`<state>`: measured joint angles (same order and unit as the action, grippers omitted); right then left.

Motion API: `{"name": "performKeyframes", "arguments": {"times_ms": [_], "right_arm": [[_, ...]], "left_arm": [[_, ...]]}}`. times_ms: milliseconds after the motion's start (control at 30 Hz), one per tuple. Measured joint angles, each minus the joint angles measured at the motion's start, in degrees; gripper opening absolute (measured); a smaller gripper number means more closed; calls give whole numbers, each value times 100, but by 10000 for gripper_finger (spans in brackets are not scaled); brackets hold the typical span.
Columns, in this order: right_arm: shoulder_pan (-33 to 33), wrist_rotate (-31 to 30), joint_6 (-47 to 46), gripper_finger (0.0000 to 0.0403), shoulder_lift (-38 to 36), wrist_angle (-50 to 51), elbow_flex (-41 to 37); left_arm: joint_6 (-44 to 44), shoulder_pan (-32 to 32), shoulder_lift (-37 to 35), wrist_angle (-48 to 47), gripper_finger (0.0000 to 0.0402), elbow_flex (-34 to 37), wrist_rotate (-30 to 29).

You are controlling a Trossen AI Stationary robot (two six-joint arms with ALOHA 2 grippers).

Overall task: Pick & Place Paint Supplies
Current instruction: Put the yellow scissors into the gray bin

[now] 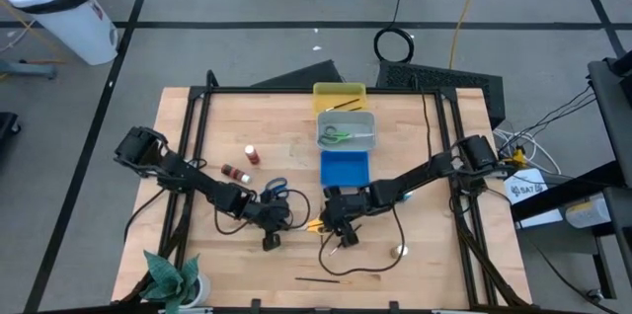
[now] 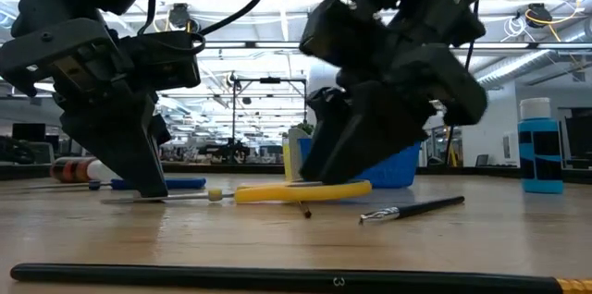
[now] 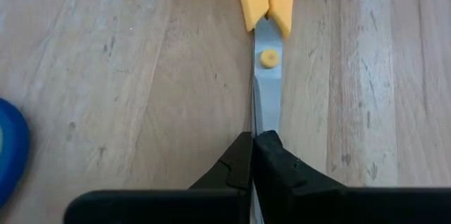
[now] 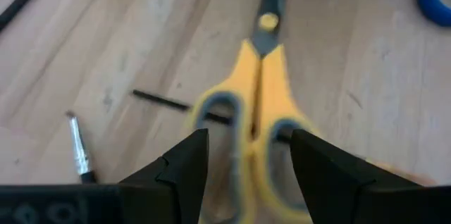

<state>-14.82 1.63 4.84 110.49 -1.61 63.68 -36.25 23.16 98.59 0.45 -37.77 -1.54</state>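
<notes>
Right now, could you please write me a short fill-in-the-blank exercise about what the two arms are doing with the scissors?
1. The left pincer is shut on the ____ of the yellow scissors.
2. The right pincer stands open around their ____.
3. The green scissors lie in the ____ tray.

Missing words: blades; handles; grey

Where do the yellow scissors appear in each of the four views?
High view: yellow scissors, lower centre, between both grippers.
Low view: centre, flat on the table.
Left wrist view: handles at top; left gripper shut on the blade.
Right wrist view: centre, handles between the open right gripper.
Shared landmark: the yellow pivot screw.
</notes>
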Motion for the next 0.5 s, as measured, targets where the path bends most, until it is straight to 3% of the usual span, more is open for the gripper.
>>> {"name": "performKeyframes", "arguments": {"times_ms": [200,500], "right_arm": [[93,-24,23,165,93,342,2],[122,5,247,69,89,758,6]], "left_arm": [[-15,0,3,31,9,-1,-2],[-5,2,7,50,5,0,-8]]}}
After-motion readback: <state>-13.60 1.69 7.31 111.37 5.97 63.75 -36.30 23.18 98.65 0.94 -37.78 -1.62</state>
